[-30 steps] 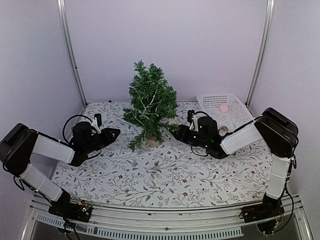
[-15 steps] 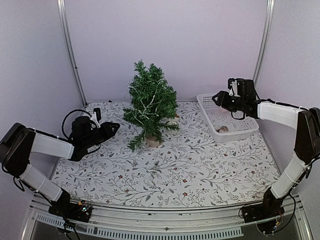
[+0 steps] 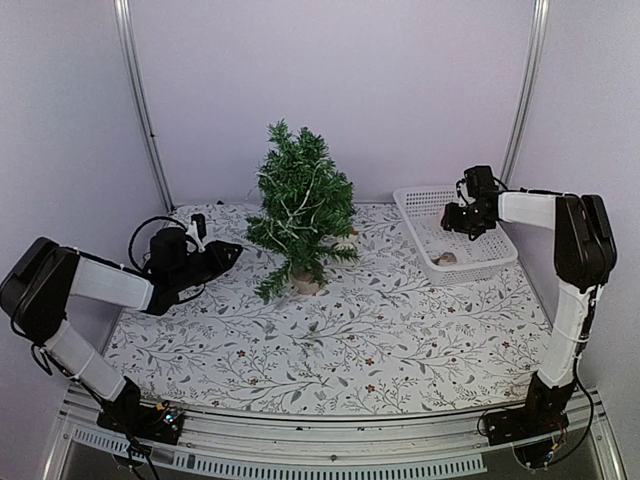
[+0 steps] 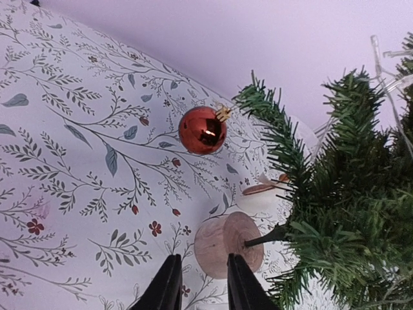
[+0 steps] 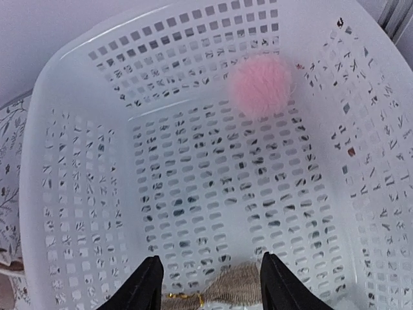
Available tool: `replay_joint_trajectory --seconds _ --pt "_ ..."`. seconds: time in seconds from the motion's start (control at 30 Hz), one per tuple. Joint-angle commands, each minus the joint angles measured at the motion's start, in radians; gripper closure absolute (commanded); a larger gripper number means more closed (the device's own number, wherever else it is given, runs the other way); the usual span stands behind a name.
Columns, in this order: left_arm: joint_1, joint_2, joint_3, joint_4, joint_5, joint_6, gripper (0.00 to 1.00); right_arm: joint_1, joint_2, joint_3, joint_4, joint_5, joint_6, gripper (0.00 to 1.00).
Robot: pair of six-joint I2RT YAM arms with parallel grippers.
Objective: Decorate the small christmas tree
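Note:
The small christmas tree (image 3: pixel 300 212) stands upright on its pale wooden stump (image 3: pixel 307 285) at the middle back, with a thin light string wound through it. My left gripper (image 3: pixel 228 252) lies low to the tree's left, pointing at the stump (image 4: pixel 229 245). Its fingers (image 4: pixel 166 292) stand a little apart, open, with nothing between them (image 4: pixel 201 287). A shiny red ball ornament (image 4: pixel 202 130) lies on the cloth beyond the stump. My right gripper (image 3: pixel 455 218) hangs open (image 5: pixel 210 281) over the white basket (image 3: pixel 478 264), above a pink pom-pom (image 5: pixel 261 85) and a brown burlap piece (image 5: pixel 242 287).
The floral cloth (image 3: pixel 340 345) covers the table. The perforated basket (image 5: pixel 58 129) sits at the back right against the wall, with a brown item (image 3: pixel 447 258) in it. A small pale ornament (image 4: pixel 264 190) lies beside the stump. Metal posts (image 3: pixel 140 100) flank the back wall.
My right arm swung from beside the tree's base to the basket at the back right, and its jaws spread wider. My left gripper edged slightly toward the tree.

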Motion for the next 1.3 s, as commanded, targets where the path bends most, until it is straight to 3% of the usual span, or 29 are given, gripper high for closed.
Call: replay_joint_trajectory --seconds 0.0,0.27,0.43,0.73,1.03,1.13,1.27 --pt "0.013 0.041 0.047 -0.008 0.019 0.001 0.74 -0.01 0.152 0.174 0.039 0.151 -0.027 0.45" --pt "0.013 0.06 0.068 -0.008 0.004 -0.004 0.73 -0.033 0.37 0.405 0.033 0.221 -0.01 0.32" --pt "0.012 0.081 0.078 -0.006 0.001 -0.012 0.73 -0.057 0.494 0.612 -0.037 0.216 -0.028 0.32" --pt "0.013 0.12 0.102 -0.001 0.004 -0.013 0.73 -0.085 0.623 0.824 -0.137 0.147 -0.03 0.33" --pt "0.024 0.152 0.122 0.008 0.022 -0.011 0.72 -0.104 0.674 0.873 -0.217 0.059 -0.049 0.35" --pt "0.029 0.16 0.128 0.01 0.031 -0.01 0.73 -0.114 0.698 0.907 -0.259 0.04 -0.046 0.4" --pt "0.037 0.163 0.133 0.01 0.039 -0.007 0.72 -0.122 0.708 0.918 -0.271 0.026 -0.04 0.55"
